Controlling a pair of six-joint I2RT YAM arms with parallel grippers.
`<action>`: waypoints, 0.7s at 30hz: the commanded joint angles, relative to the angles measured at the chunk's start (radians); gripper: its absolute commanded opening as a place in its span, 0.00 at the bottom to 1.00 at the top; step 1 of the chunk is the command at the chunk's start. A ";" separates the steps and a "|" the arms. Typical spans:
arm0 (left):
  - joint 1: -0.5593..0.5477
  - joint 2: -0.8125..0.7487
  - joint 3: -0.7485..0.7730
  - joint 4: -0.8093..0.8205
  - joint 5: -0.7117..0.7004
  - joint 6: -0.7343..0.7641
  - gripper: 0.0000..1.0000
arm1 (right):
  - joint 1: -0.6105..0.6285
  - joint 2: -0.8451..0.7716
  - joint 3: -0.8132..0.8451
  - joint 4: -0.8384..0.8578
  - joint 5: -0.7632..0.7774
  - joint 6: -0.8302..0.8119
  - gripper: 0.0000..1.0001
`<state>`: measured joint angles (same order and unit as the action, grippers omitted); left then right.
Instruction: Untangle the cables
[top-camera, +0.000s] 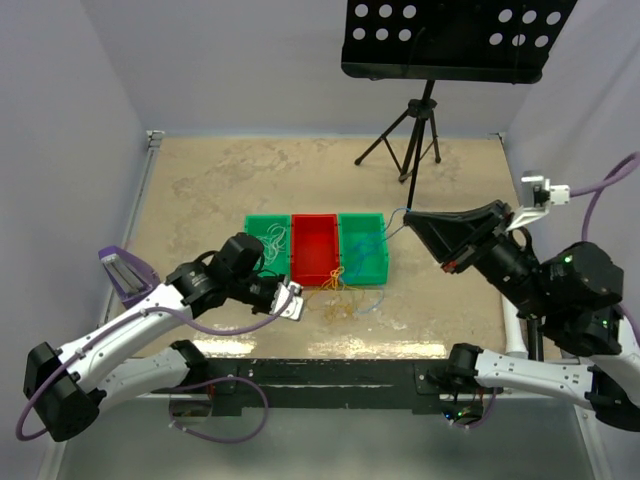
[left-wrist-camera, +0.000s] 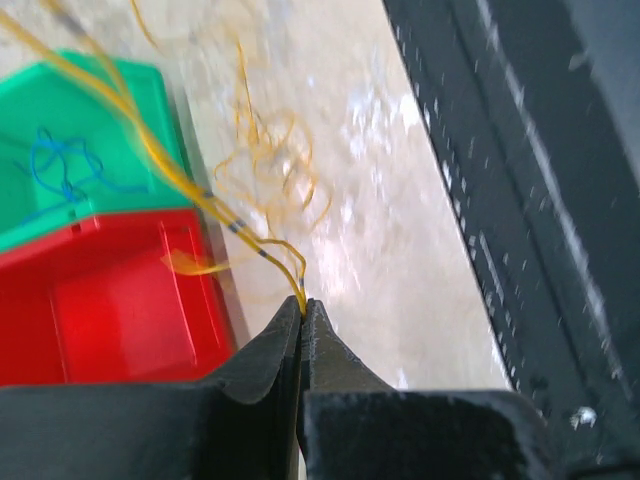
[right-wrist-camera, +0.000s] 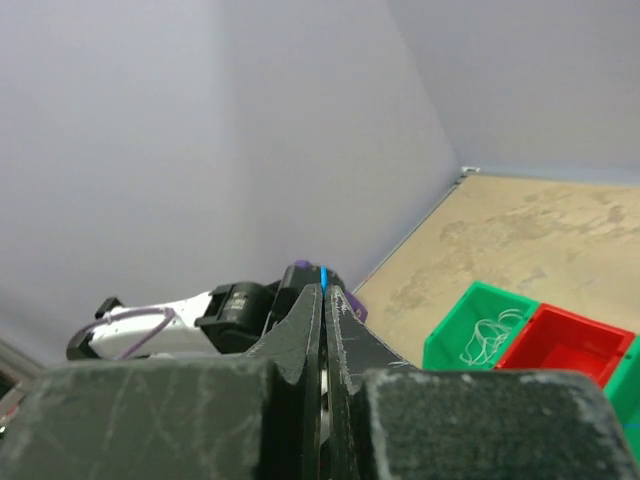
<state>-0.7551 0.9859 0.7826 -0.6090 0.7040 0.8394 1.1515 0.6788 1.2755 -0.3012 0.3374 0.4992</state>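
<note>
Cables (top-camera: 338, 293) lie in a loose tangle on the tabletop (top-camera: 200, 180), just in front of a red bin (top-camera: 312, 219). My left end effector (left-wrist-camera: 303, 303) is low near that tangle, pinched closed on an orange-yellow cable (left-wrist-camera: 180, 185) that stretches away past the red bin's corner. My right end effector (right-wrist-camera: 323, 288) is raised over the tabletop's right side, clamped tight on a pale blue cable (right-wrist-camera: 324, 273) that trails down into the right green bin (top-camera: 362, 217). A whitish cable (top-camera: 276, 240) sits coiled in the left green bin (top-camera: 256, 222).
</note>
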 joint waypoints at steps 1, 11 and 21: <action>-0.003 -0.058 -0.074 -0.218 -0.231 0.242 0.00 | 0.001 -0.041 0.108 -0.035 0.144 -0.065 0.00; -0.001 -0.289 -0.200 -0.414 -0.468 0.440 0.00 | 0.001 -0.058 0.199 -0.107 0.252 -0.097 0.00; -0.001 -0.369 -0.269 -0.503 -0.625 0.451 0.00 | 0.001 0.001 0.333 -0.124 0.411 -0.169 0.00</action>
<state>-0.7551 0.6197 0.5507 -1.0657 0.1913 1.2648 1.1446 0.6701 1.5143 -0.4255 0.6258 0.3958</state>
